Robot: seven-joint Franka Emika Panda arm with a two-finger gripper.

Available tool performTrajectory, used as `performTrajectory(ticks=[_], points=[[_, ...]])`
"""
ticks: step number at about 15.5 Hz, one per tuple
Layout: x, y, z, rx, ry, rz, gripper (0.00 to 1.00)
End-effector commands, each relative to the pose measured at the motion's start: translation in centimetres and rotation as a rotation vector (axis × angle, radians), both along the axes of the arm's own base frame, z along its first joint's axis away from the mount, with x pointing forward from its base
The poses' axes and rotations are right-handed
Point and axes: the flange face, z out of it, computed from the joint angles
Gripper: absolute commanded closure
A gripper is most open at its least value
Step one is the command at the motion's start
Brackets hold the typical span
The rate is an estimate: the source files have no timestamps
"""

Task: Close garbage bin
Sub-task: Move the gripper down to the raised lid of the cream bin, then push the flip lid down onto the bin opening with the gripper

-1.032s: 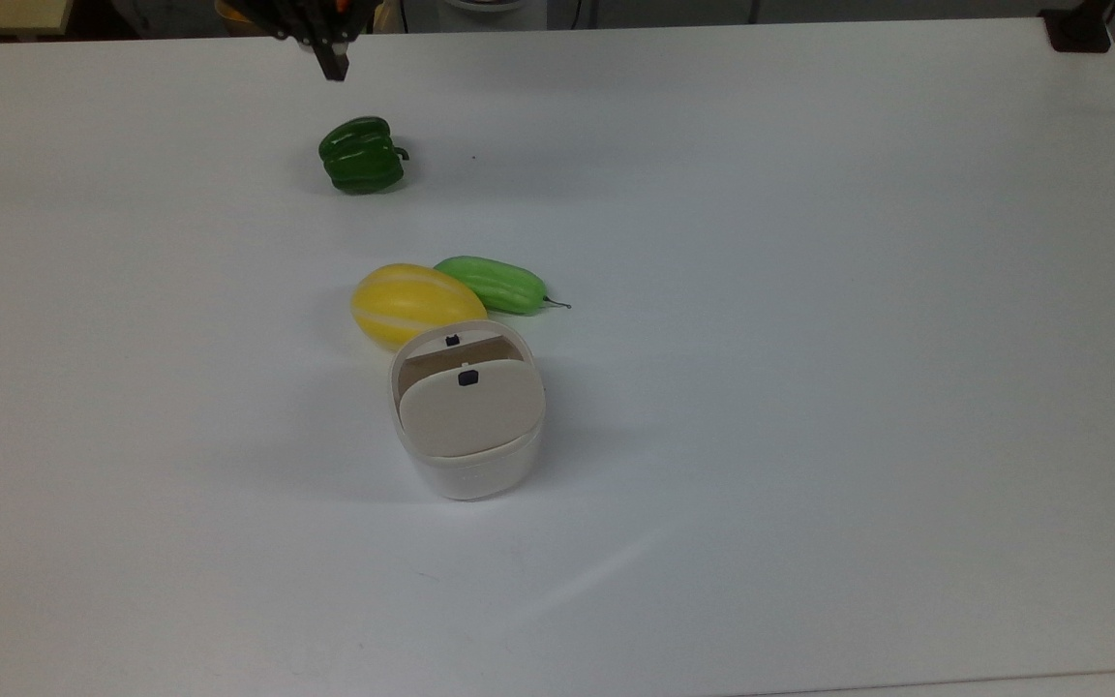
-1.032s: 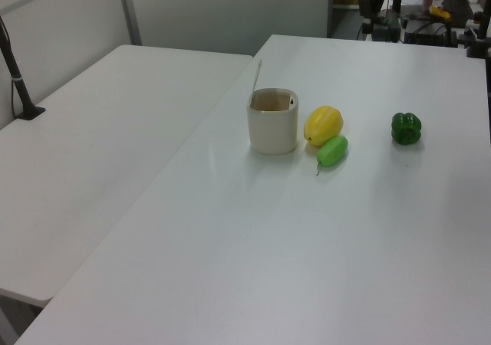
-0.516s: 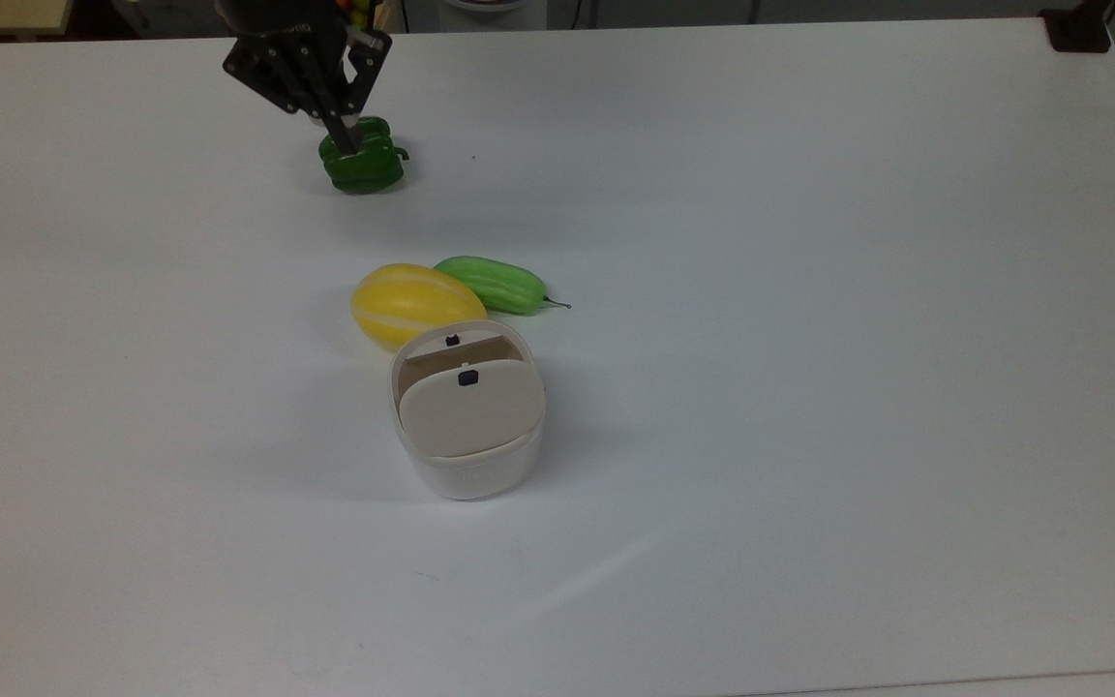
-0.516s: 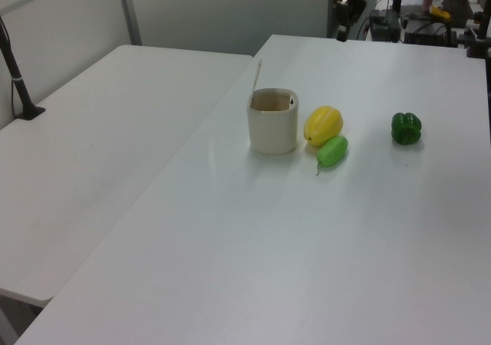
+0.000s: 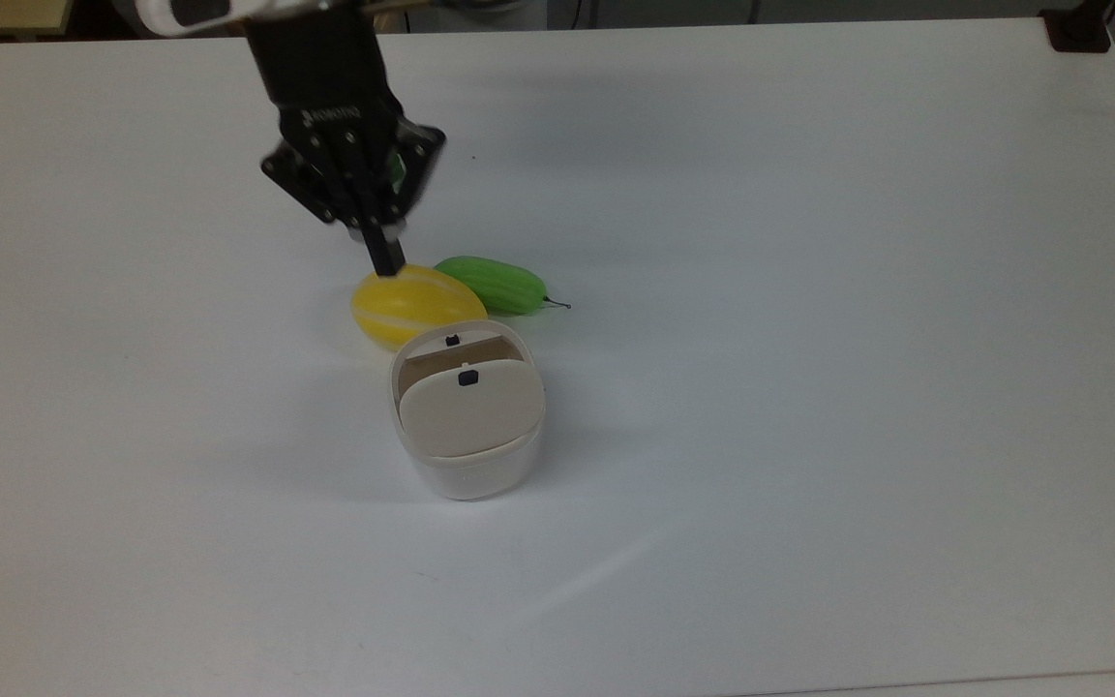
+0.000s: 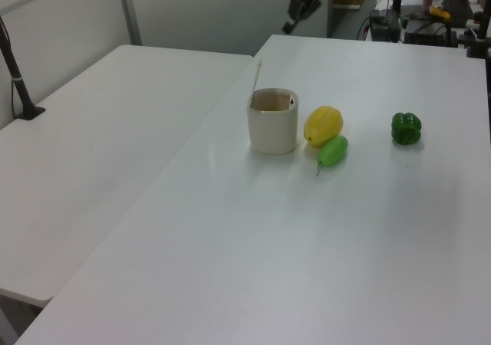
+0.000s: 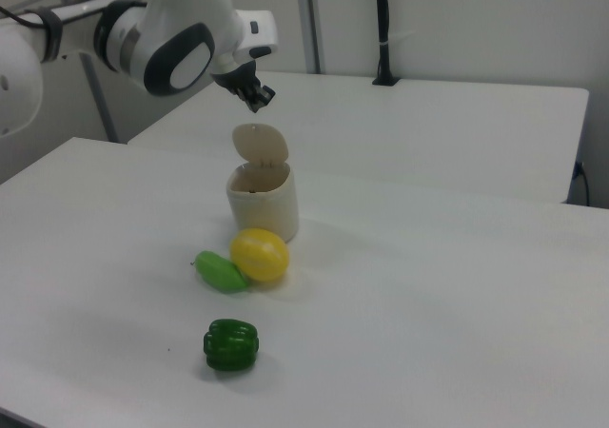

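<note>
The garbage bin (image 5: 468, 469) is a small white tub standing mid-table with its beige lid (image 5: 468, 409) hinged up, upright and open. The lid carries a small black button (image 5: 467, 378). In the left view the bin (image 6: 272, 126) shows its open mouth, with the lid (image 6: 255, 79) edge-on. In the right view the lid (image 7: 260, 145) stands above the bin (image 7: 264, 200). My gripper (image 5: 386, 259) hangs in the air with its fingers shut and nothing held. In the right view the gripper (image 7: 260, 97) sits just above the lid's top edge. The left view has the gripper (image 6: 294, 15) well above the bin.
A yellow melon (image 5: 417, 305) lies against the bin's far side, touching a light green cucumber (image 5: 495, 284). A dark green pepper (image 6: 406, 128) sits farther off, mostly covered by my gripper in the top view. A second white table (image 6: 100, 123) adjoins in the left view.
My gripper has come in from the table's far edge, passed over the green pepper and now hangs over the melon, closer to the bin. The bin and the vegetables have not moved.
</note>
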Motion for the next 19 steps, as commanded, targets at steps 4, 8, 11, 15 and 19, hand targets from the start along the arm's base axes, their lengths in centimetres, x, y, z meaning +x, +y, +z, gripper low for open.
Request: performTrajectory(ticks=[4,8,11,15,19], points=[[4.1,4.1,-3.6,-0.038,-0.192,-0.022,1.00],[4.3,4.3,-4.5,-0.052,-0.183,-0.008,1.00],[4.6,4.7,-5.9,-0.100,-0.165,0.016,1.00],[4.9,4.8,-7.5,-0.129,-0.141,0.032,1.00],[4.6,4.5,-8.6,-0.136,-0.087,0.059,1.00]])
